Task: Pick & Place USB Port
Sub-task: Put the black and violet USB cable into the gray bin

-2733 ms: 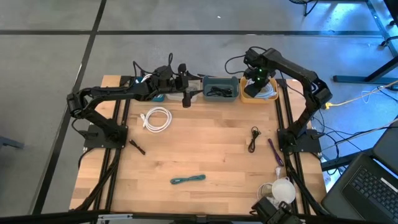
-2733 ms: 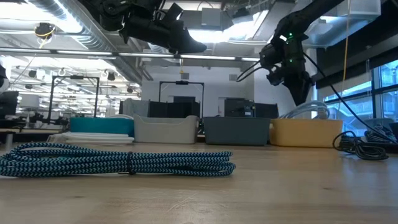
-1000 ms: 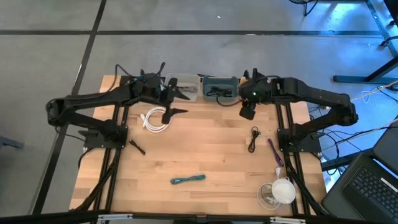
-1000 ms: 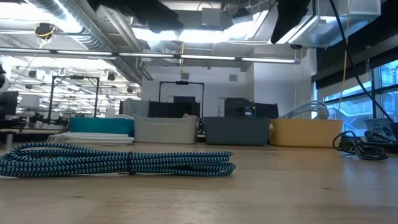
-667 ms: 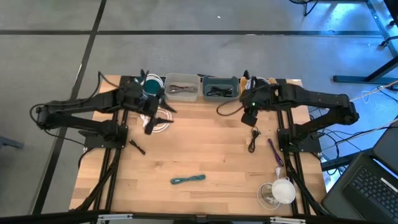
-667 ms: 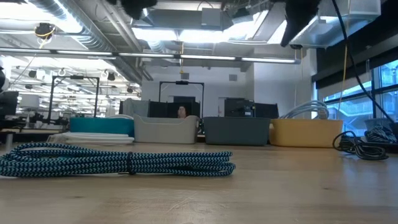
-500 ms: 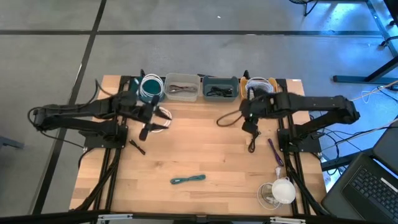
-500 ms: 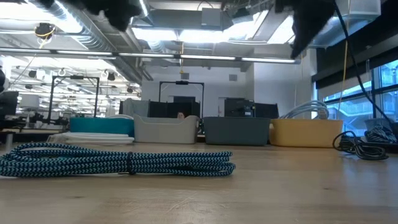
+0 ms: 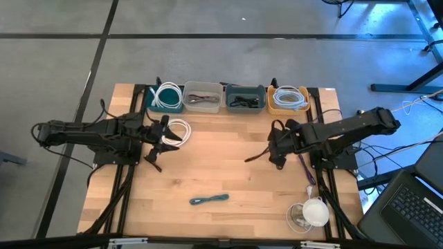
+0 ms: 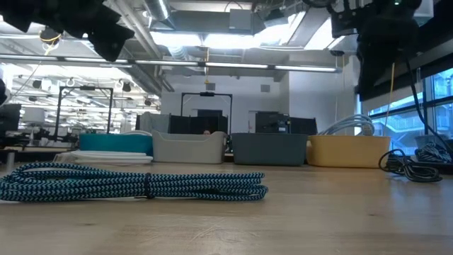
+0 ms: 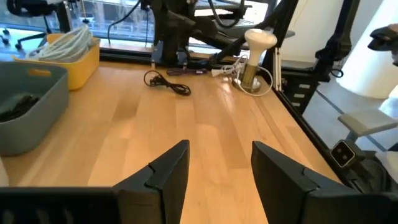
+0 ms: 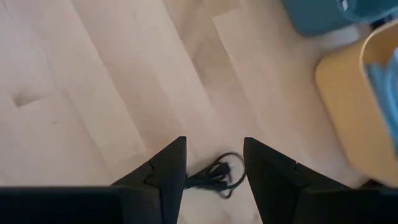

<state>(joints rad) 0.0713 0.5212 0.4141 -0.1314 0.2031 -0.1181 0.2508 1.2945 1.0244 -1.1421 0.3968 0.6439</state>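
Reaching left arm: stretched low and nearly flat across the left side of the bench (image 9: 228, 173) in the high view; forearm pointing right; wrist just beside the white coiled cable (image 9: 177, 131).
Left gripper (image 11: 219, 149): jaws parted with a clear gap; only bare wood shows between the fingers (image 11: 168, 171); nothing held.
Right arm: folded low over the right side of the bench; forearm running leftward from its base at the right edge; wrist tipped downward toward the wood.
Right gripper (image 12: 213, 144): jaws spread apart; nothing clamped; the wrist view looks down at the planks.
Black cable (image 12: 214, 176): lying loose on the bench, showing in the gap between the right fingers (image 12: 168, 165); whether either finger touches it cannot be told.
Far edge: four bins in a row; teal bin (image 9: 154, 105) at the left with a white coil in it; pale bin (image 9: 203, 88); slate bin (image 9: 244, 88) with dark cables; yellow bin (image 9: 288, 109) at the right with a pale coil.
Near middle: teal braided cable (image 9: 209, 199) lying bundled, well apart from both arms; it fills the foreground of the low view.
Near right corner: white cup-like object (image 9: 315, 211) by the bench edge.
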